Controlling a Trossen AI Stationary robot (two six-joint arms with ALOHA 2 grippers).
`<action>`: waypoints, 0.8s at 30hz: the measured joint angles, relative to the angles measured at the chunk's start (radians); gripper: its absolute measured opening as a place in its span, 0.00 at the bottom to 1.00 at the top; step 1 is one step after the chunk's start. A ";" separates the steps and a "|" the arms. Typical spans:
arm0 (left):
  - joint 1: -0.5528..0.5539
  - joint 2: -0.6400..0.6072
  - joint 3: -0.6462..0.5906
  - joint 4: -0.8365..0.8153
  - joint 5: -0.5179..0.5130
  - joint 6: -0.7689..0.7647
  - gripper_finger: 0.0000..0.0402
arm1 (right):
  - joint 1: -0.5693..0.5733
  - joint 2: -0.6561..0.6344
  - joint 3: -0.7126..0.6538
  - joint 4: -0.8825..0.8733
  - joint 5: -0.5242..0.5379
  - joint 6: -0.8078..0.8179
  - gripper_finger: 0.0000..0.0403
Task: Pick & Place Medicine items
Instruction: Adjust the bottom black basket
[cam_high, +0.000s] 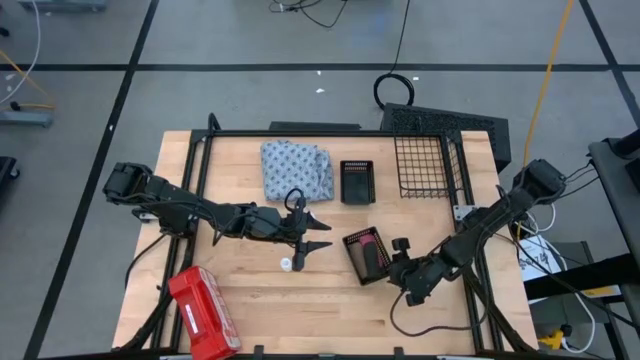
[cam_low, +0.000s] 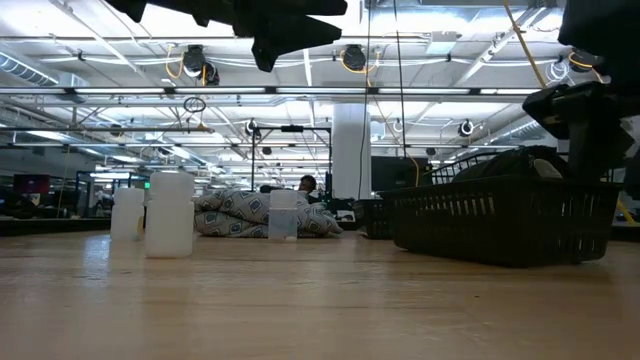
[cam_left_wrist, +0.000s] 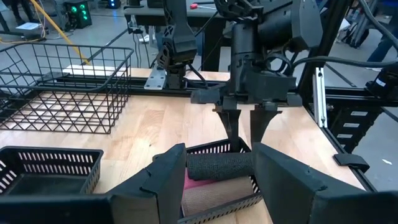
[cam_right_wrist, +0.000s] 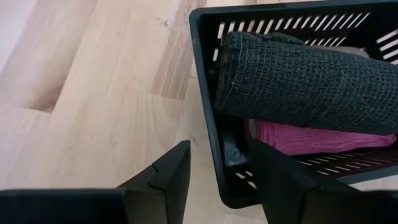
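A small black basket (cam_high: 365, 255) lies mid-table with a black roll (cam_right_wrist: 298, 81), a pink-red roll (cam_right_wrist: 311, 137) and a brown roll (cam_left_wrist: 211, 199) in it. My right gripper (cam_right_wrist: 221, 149) slants down over the basket's right end and is open. One finger is outside the end wall (cam_right_wrist: 224, 155), the other over the inside. My left gripper (cam_high: 310, 235) hovers open to the left of the basket, level, holding nothing. A tiny white bottle (cam_high: 286, 264) stands on the table below it. The low view shows three white bottles (cam_low: 170, 215). My right gripper has the basket's end wall (cam_right_wrist: 225, 177) between its two fingers, coming from above and from the table's right. I cannot tell whether either finger touches the wall. The basket rests flat on the table.
A second black basket (cam_high: 357, 182) and a wire basket (cam_high: 420, 165) stand at the far side. A blue-white patterned cloth (cam_high: 296, 168) lies far left of them. A red plastic case (cam_high: 203, 310) lies at the near left. Bare wood stretches along the near edge (cam_high: 330, 320).
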 joint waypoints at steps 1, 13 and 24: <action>0.000 0.000 0.000 0.000 0.000 0.000 0.48 | 0.000 0.001 0.000 -0.001 0.001 0.000 0.37; 0.000 0.000 0.000 0.000 0.000 -0.001 0.48 | 0.000 0.000 0.000 -0.006 0.022 0.027 0.10; 0.000 0.000 0.000 0.000 0.000 -0.002 0.48 | -0.001 0.000 0.000 -0.007 -0.005 0.061 0.14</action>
